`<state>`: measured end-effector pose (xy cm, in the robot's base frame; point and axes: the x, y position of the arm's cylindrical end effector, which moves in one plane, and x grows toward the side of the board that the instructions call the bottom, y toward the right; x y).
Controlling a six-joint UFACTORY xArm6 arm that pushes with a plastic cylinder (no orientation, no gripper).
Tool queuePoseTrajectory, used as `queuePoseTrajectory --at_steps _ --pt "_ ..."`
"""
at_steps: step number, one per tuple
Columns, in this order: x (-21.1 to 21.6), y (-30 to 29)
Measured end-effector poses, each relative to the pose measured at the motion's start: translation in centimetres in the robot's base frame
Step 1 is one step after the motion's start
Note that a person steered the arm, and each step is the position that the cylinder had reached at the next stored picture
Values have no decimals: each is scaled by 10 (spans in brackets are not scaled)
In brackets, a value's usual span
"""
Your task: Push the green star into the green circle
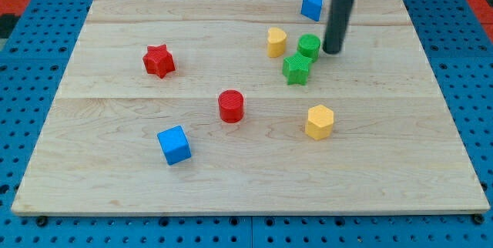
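The table (pixel 115 163) carries all blocks. The green star (pixel 296 68) lies at 2 o'clock from table centre, touching the green circle (pixel 309 45) at its 1 o'clock. My tip (pixel 332 51), a plain-rod end effector grasping nothing, stands just beside the circle at its 3 o'clock.

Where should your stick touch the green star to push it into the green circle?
No gripping, only pushing. The green star already sits touching the green circle, just below-left of it. My tip is right of the circle. I would probably press the star's lower-left side, pushing up-right.
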<state>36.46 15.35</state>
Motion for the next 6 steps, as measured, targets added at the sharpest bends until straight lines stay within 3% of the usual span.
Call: queuePoseTrajectory --at_steps 3,6 --pt "67 -23" --pt "74 -67"
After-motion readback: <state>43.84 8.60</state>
